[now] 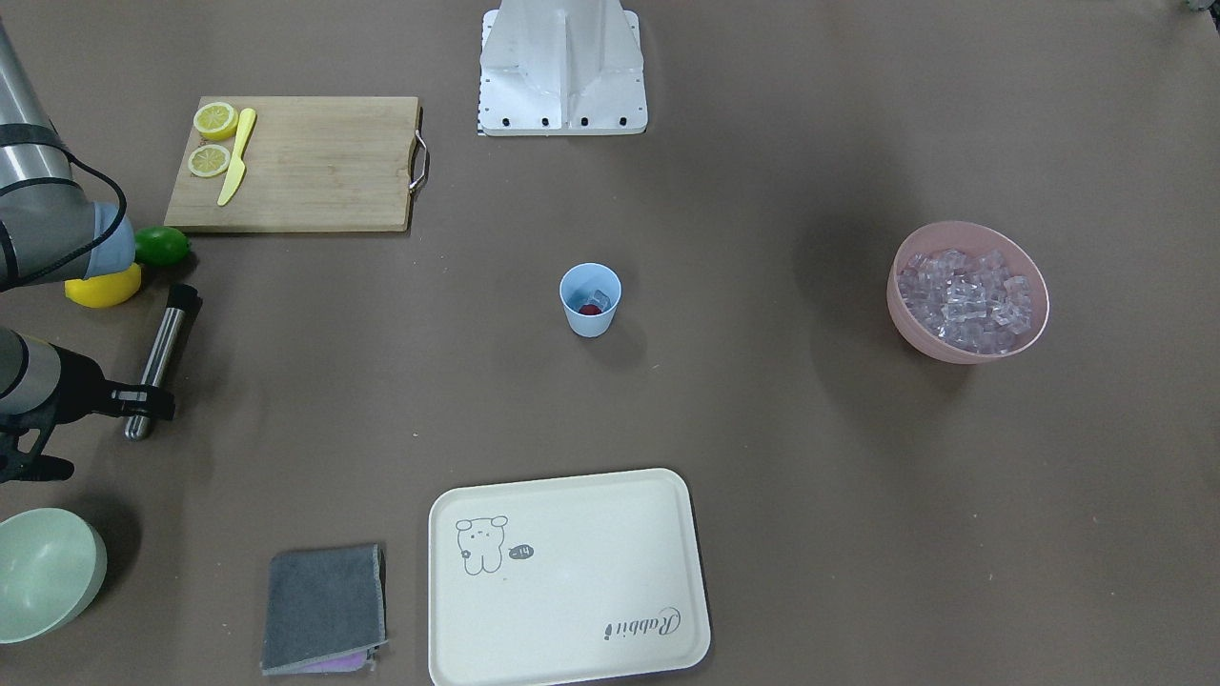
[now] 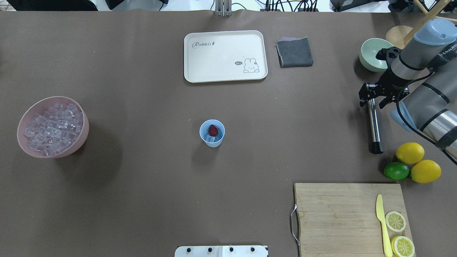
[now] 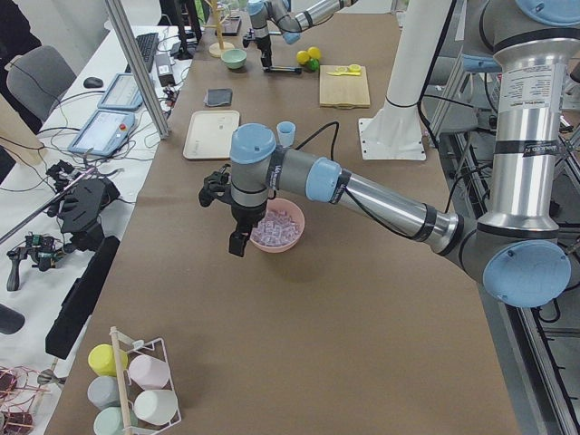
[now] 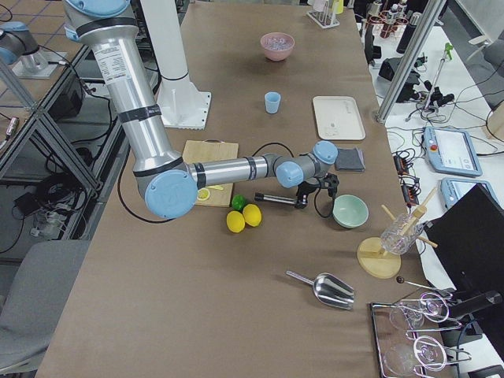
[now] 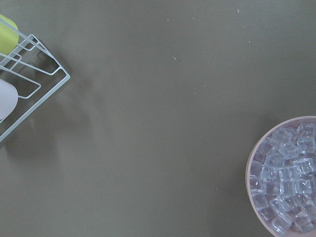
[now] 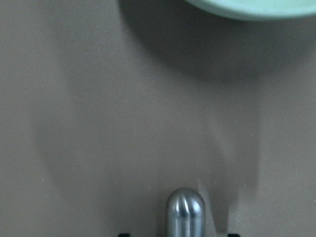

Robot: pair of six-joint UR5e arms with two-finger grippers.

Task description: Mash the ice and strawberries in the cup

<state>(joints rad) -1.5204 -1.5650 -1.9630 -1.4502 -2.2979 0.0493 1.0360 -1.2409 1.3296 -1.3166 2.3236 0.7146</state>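
Note:
The light blue cup [image 1: 590, 303] [image 2: 212, 134] stands upright mid-table. In it lie the red strawberry [image 2: 213, 130] [image 1: 591, 310] and a few ice cubes [image 2: 211, 140]. Many more ice cubes [image 1: 965, 295] fill a pink bowl [image 2: 83, 137]. A steel muddler [image 2: 374, 125] [image 1: 162, 353] lies flat on the table. My right gripper [image 2: 373, 104] [image 1: 143, 405] is open, its fingers on either side of the muddler's far end [image 6: 185, 210]. My left gripper [image 3: 237, 246] hangs beside the pink bowl [image 5: 249, 168], and I cannot tell its state.
A cutting board [image 2: 348, 214] holds lemon halves [image 2: 395, 221] and a yellow knife [image 2: 382, 223]. Two lemons [image 2: 410, 152] and a lime [image 2: 396, 171] lie by the muddler. A pale green bowl [image 2: 366, 59], grey cloth [image 2: 294, 51], cream tray [image 2: 225, 76] stand far. A cup rack [image 5: 29, 74] is near.

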